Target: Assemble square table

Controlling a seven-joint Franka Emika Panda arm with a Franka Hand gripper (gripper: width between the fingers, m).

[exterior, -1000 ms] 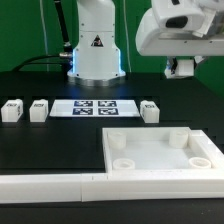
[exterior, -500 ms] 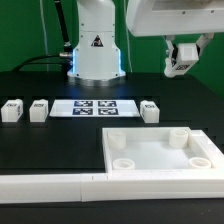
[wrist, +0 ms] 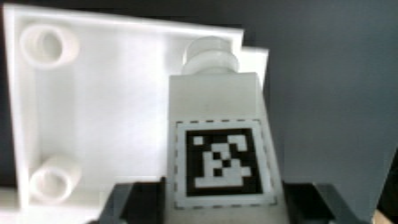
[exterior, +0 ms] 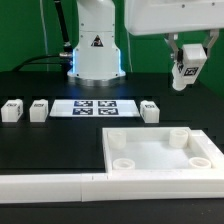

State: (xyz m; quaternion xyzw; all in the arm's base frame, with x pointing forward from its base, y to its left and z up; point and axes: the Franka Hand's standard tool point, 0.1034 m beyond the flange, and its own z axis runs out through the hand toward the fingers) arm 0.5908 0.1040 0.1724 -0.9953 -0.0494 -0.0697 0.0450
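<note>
One leg block (exterior: 187, 68) sits gripped in the claw (wrist: 221, 203), fingers (wrist: 143, 206) mostly cropped

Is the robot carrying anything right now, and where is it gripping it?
Yes: the gripper holds a small white plastic leg block by its tagged end; the narrower end sticks out free.

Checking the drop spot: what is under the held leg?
The square table top lies below, apart; two corner sockets show. The leg in the gripper hides the rest.
</note>
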